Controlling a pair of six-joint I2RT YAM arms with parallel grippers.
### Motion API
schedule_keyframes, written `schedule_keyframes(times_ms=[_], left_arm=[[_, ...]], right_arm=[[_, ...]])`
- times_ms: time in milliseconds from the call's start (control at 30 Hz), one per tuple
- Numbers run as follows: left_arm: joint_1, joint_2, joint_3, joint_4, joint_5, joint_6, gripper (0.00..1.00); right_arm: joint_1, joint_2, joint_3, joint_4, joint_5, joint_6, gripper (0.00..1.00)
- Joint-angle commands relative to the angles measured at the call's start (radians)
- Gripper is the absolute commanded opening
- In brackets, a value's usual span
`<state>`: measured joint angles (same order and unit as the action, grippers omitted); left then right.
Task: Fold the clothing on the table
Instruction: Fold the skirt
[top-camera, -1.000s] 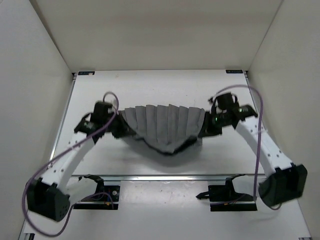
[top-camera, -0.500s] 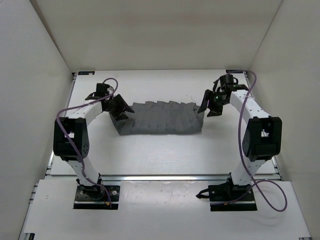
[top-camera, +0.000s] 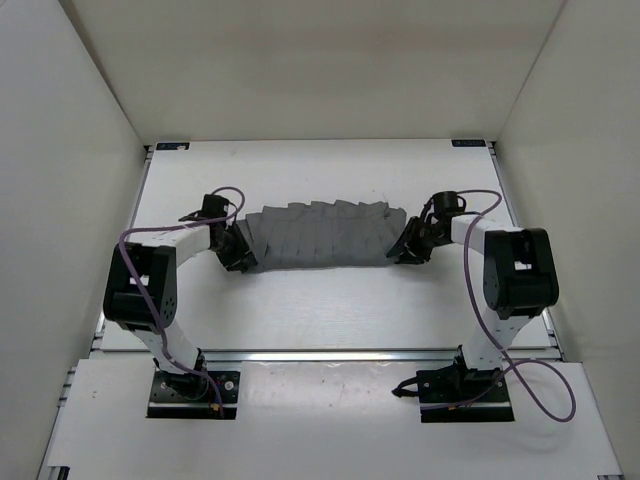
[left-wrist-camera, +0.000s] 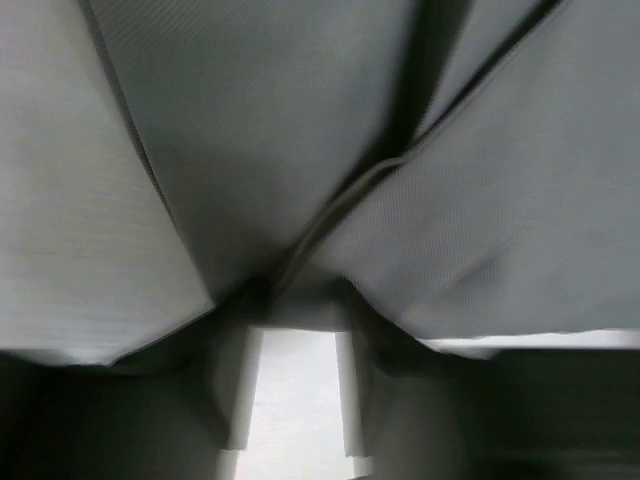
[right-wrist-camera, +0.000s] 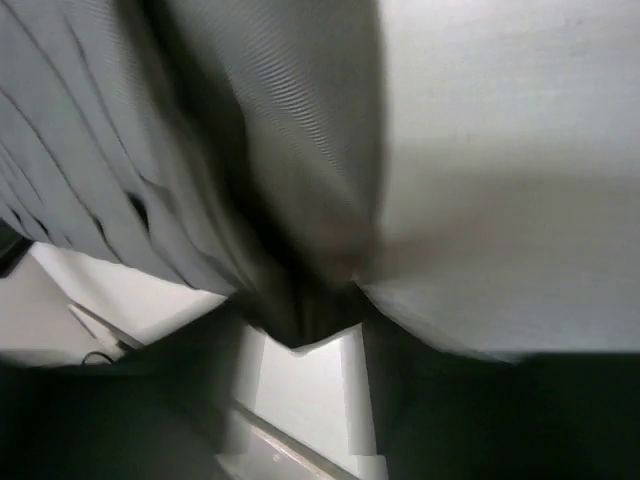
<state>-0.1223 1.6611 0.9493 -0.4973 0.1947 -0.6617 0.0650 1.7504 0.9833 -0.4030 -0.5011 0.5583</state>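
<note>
Because both arms are bolted at the near edge of the flat matte white table (top-camera: 320, 310), each reaches forward and inward to one end of the clothing. The left tool (top-camera: 238, 250) sits against the left end of the plain mid-grey pleated fabric clothing (top-camera: 320, 238); the right tool (top-camera: 408, 247) sits against its right end. Both wrist views are filled with cloth running down to the fingers, and both tools are partly open and closing. The clothing lies mid-table as a flat band, its long axis left to right, spanning the gap between the tools. It lies rightward of the left tool and leftward of the right tool, and each arm is nearer its own end. A further fold probably depends on taking both ends evenly.
</note>
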Motion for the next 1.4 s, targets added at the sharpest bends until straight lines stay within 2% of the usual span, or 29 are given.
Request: schedule_keyframes(times_ms=[0,33,67,100,167,300,433,500,600,733,867,1000,1133,1267,1300,1367], left_arm=[[-0.030,0.034,-0.017,0.023,-0.031,0.025,0.40],[-0.033,0.048,-0.018,0.026,-0.031,0.034,0.30],[-0.045,0.048,-0.015,0.023,-0.028,0.028,0.06],[-0.062,0.051,-0.012,0.025,-0.034,0.027,0.00],[-0.101,0.043,-0.012,0.035,-0.023,0.011,0.00],[-0.238,0.051,0.008,0.100,0.002,-0.077,0.00],[-0.339,0.116,0.067,0.157,0.026,-0.160,0.00],[-0.376,0.160,0.110,0.161,0.031,-0.186,0.00],[-0.387,0.206,0.137,0.169,0.051,-0.208,0.00],[-0.381,0.204,0.131,0.178,0.049,-0.228,0.00],[-0.353,0.175,0.112,0.172,0.060,-0.214,0.00],[-0.335,0.155,0.079,0.167,0.057,-0.188,0.00],[-0.310,0.138,0.040,0.186,0.084,-0.188,0.00],[-0.297,0.094,0.013,0.183,0.104,-0.188,0.21],[-0.283,0.063,0.009,0.190,0.109,-0.202,0.32],[-0.254,-0.035,-0.027,0.207,0.109,-0.223,0.37]], right_arm=[[-0.002,0.047,0.003,0.113,-0.054,0.042,0.25],[-0.013,0.037,0.000,0.106,-0.048,0.037,0.13],[-0.028,0.028,-0.014,0.093,-0.044,0.025,0.00],[-0.057,0.000,-0.024,0.075,-0.031,0.009,0.00],[-0.117,-0.046,-0.032,0.023,0.007,-0.056,0.00],[-0.209,-0.072,0.092,-0.233,0.182,-0.248,0.00],[-0.165,-0.153,0.236,-0.368,0.291,-0.291,0.00],[-0.049,-0.183,0.310,-0.398,0.326,-0.273,0.00],[0.150,-0.190,0.397,-0.358,0.282,-0.227,0.00],[0.384,-0.123,0.400,-0.151,0.179,-0.138,0.00],[0.510,0.067,0.431,-0.066,0.118,-0.098,0.00],[0.571,0.249,0.514,-0.098,0.078,-0.130,0.00],[0.619,0.330,0.543,-0.126,0.079,-0.144,0.00],[0.627,0.354,0.534,-0.119,0.090,-0.139,0.00],[0.628,0.359,0.532,-0.126,0.108,-0.135,0.00],[0.630,0.359,0.546,-0.155,0.150,-0.130,0.00]])
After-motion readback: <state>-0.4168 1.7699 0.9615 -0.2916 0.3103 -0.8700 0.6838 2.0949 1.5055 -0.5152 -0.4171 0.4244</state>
